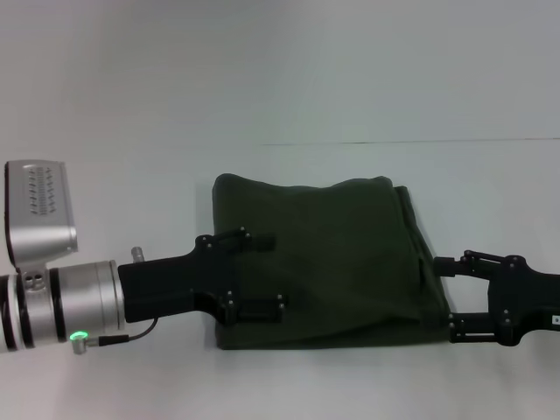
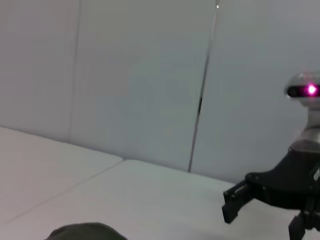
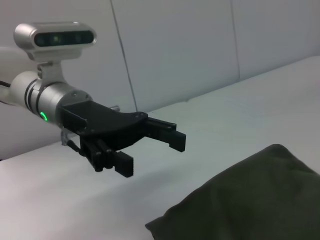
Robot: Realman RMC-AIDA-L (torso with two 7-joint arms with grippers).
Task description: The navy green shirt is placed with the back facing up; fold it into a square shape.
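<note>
The left gripper (image 1: 262,271) hangs over the left edge of the navy green shirt (image 1: 341,262), its two black fingers spread apart with nothing between them. The right wrist view shows the same thing from across the table (image 1: 131,184): the left gripper (image 3: 155,147) is lifted off the white surface, jaws gaping, holding no cloth.

The shirt lies in the middle of the table, already gathered into a compact, roughly square bundle with only plain dark fabric facing up. Its near edge runs straight, its far edge is a little rounded, and on the right side a few layered edges peek out one over another, so that flank is not quite flush.

Further right, the right gripper (image 1: 457,296) sits just beside the shirt's right edge, near the near-right corner. Its fingers too stand parted, one toward the far side and one toward the near side, and I see no fabric caught in them. From the left wrist view the right gripper (image 2: 260,210) likewise looks empty above the table.

To my eye the folding itself is done or nearly so, and both arms are at the letting-go stage. What the next move seems to call for is either drawing both grippers clear without snagging a layer, or a light tidy of the stepped right edge to square the bundle.
</note>
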